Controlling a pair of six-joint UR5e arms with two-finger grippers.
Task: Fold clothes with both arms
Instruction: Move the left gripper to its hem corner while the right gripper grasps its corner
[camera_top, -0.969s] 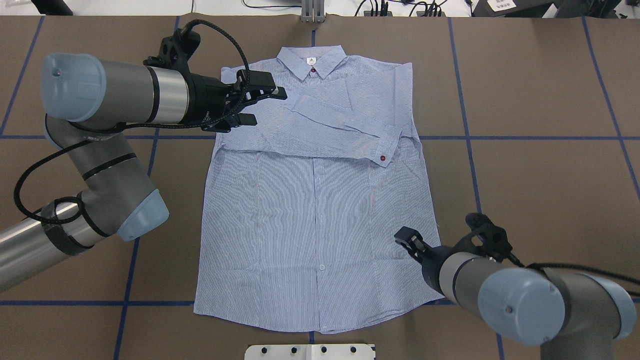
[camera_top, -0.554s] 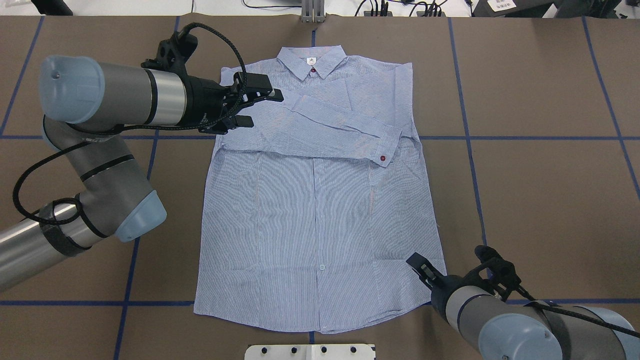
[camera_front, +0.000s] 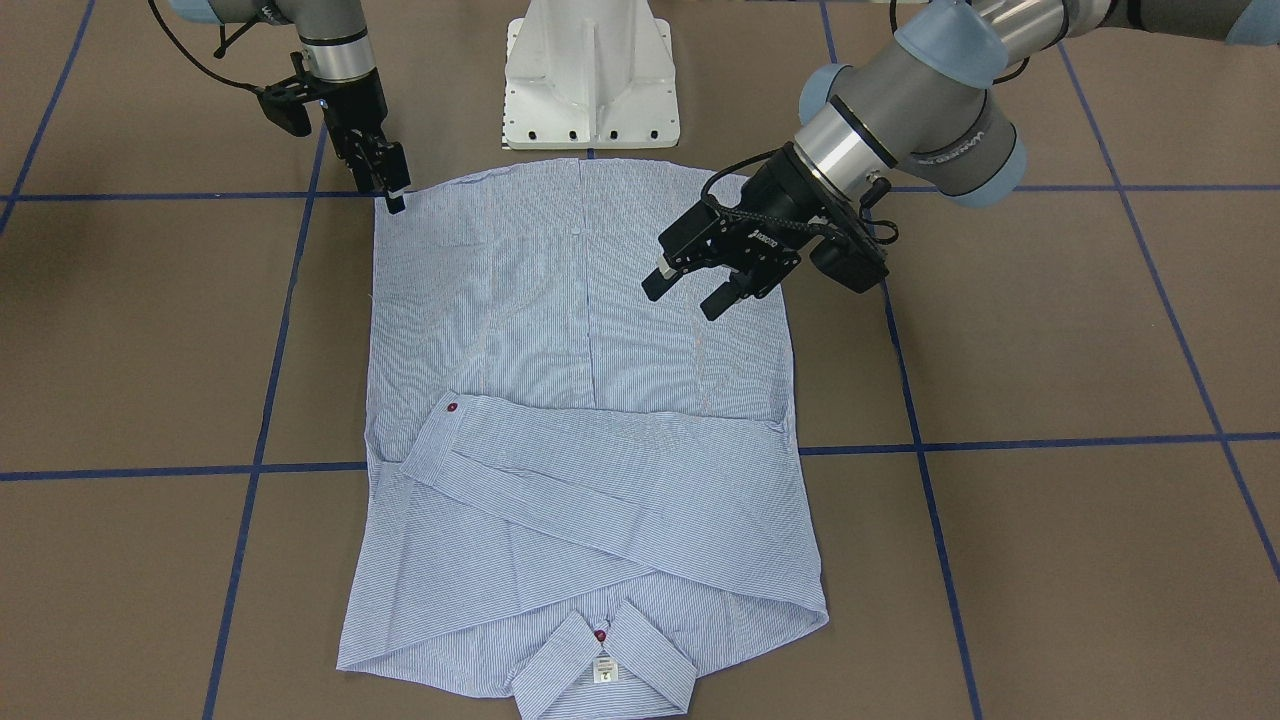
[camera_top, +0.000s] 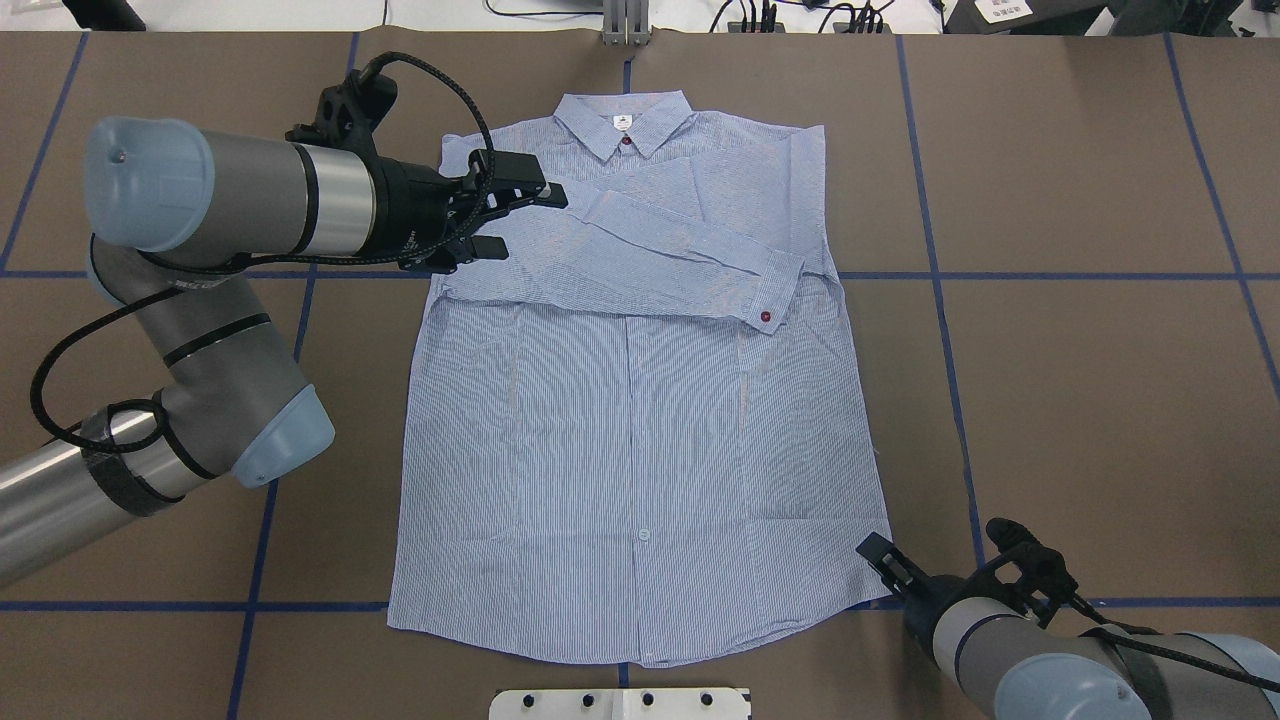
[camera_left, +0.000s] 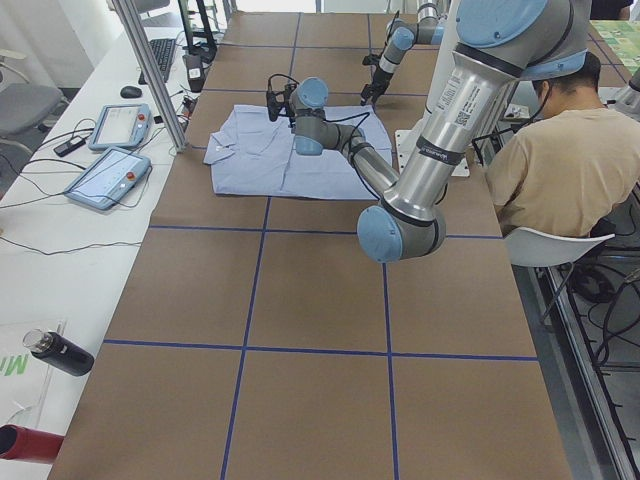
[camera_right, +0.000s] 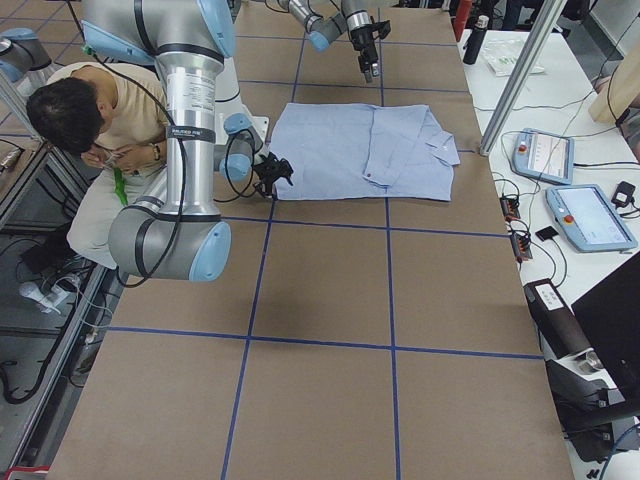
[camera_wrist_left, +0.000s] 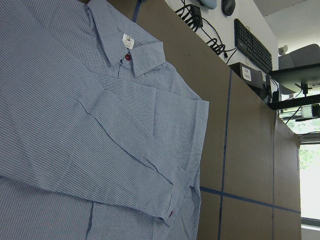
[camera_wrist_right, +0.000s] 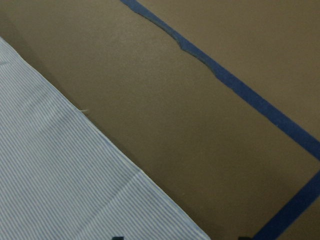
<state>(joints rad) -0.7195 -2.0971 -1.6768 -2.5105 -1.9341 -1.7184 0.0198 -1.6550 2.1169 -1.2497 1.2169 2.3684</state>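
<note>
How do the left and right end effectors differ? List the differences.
Place: the left end effector hovers over the shirt at the side of its middle; the right end effector is at the hem corner.
Pose: the left reaches sideways across the cloth; the right points steeply down.
Shared: both are black, two-fingered, jaws apart, no cloth lifted.

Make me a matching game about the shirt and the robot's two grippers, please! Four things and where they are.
Things:
1 left gripper
2 right gripper
3 collar
4 red cuff button

Places:
A by the shirt's hem corner
B at the shirt's top end, opposite the hem
C on the sleeve folded across the chest
D raised over the shirt

Pairs: 1-D, 2-A, 3-B, 4-C
</note>
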